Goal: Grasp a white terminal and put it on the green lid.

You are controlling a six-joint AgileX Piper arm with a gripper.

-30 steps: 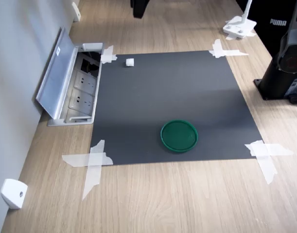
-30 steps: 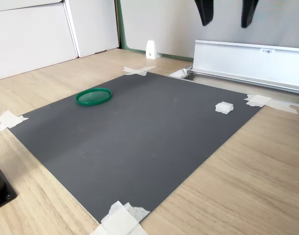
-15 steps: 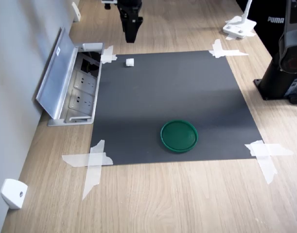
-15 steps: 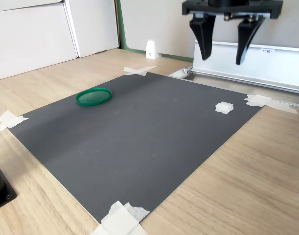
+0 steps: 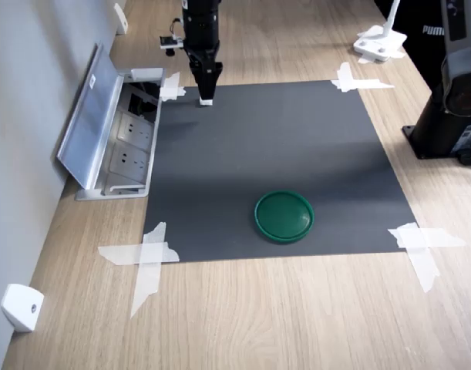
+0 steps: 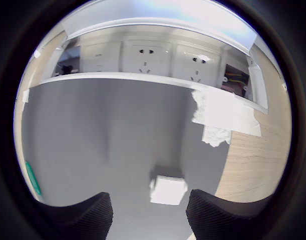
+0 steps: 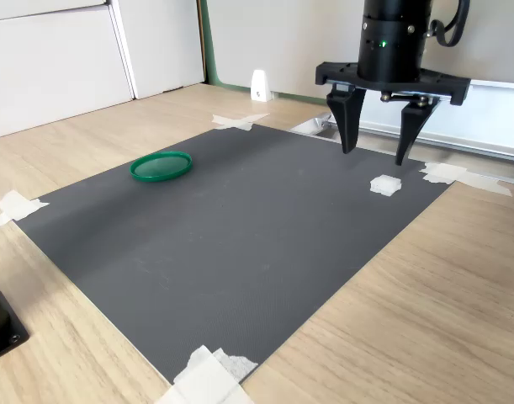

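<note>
change: gripper [image 7: 373,157] has dropped from the top of frame toward the mat's far corner; terminal and lid unmoved.
first exterior view: arm over the white terminal [image 5: 206,100], only its lower edge showing; green lid [image 5: 284,216] well apart on the black mat [image 5: 266,154]; open socket box [image 5: 131,142] at the first exterior view's left.
wrist view: terminal lies between the spread fingers [image 6: 82,217], untouched.
second exterior view: jaws apart, tips just above and behind the terminal; lid far to the second exterior view's left.
</note>
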